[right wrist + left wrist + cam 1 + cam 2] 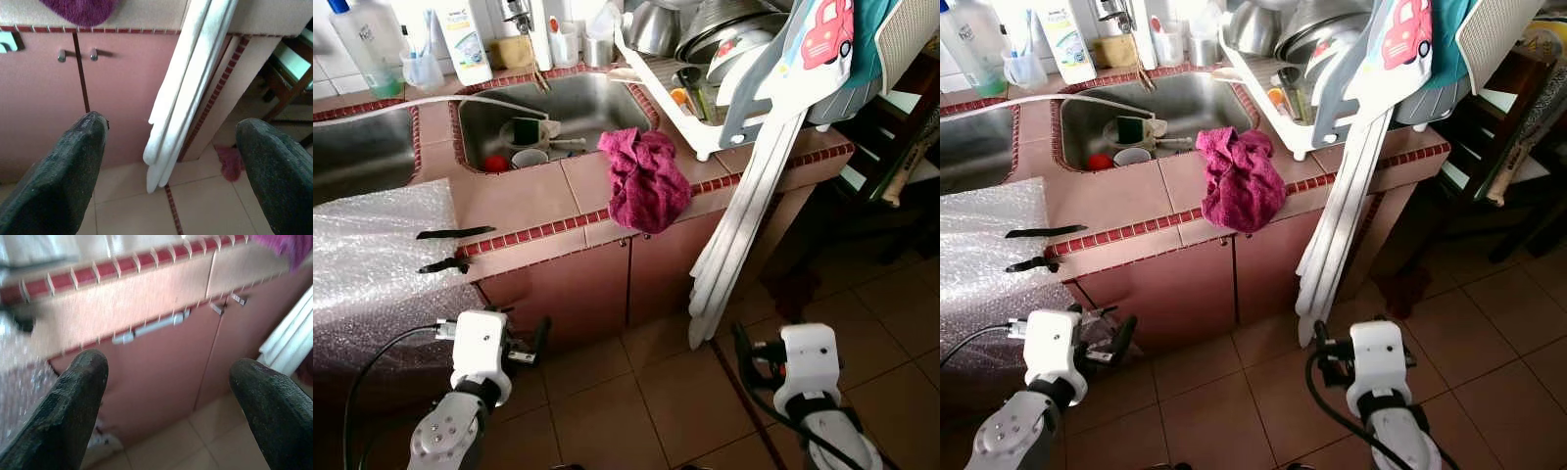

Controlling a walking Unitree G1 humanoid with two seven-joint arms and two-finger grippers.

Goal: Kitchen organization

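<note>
A crumpled magenta cloth point(644, 181) lies on the tiled counter's front edge and hangs a little over the red trim. Behind it is the steel sink point(592, 106), holding a green sponge point(526, 130), a small white cup point(530, 157) and a red item point(495, 163). My left gripper point(540, 338) is low before the cupboard doors point(607, 284), open and empty. My right gripper point(741, 352) is also open and empty, low over the floor near the hanging white cloth point(744, 225). In the wrist views both pairs of black fingers point(80, 396) point(78, 156) stand wide apart, facing the cupboard.
A loaded dish rack point(705, 59) overhangs the counter's right end. Bubble wrap point(372, 255) covers a surface at left, with two black strips on its edge. Bottles point(470, 39) line the back wall. A dark wooden chair point(891, 147) stands at right. Tiled floor lies below.
</note>
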